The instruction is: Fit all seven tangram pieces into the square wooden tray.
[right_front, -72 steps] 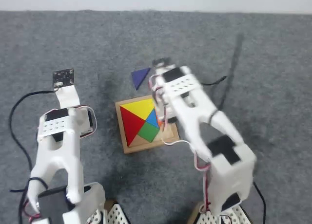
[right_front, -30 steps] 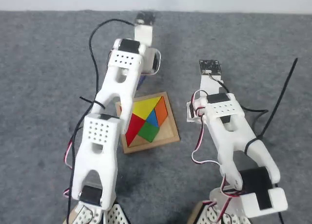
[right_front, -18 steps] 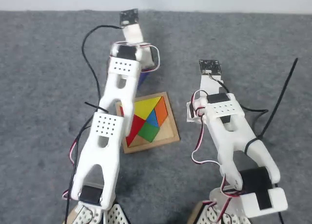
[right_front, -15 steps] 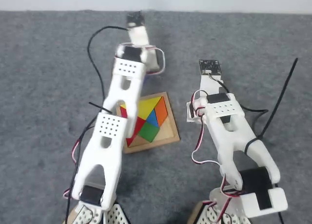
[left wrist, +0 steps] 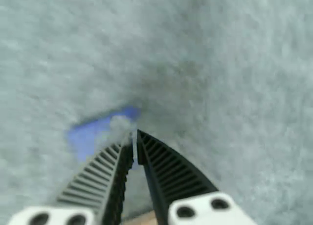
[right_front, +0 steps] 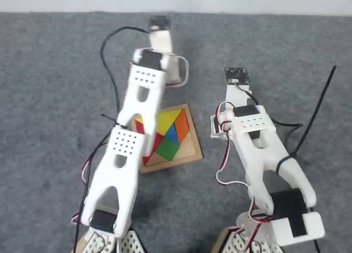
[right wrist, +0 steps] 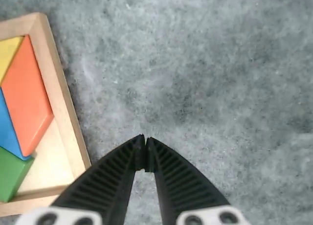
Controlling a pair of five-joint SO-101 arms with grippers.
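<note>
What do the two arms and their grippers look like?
Both the left arm and the right arm are white plastic, with dotted plates, black motor blocks and thin black, red and white cables. The left gripper and the right gripper are black, ribbed and tapered, on white bases.

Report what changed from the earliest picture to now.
The left gripper reached out past the tray to the blue triangle. The right gripper pulled back off the tray, onto the carpet beside it. The tray stayed put.
</note>
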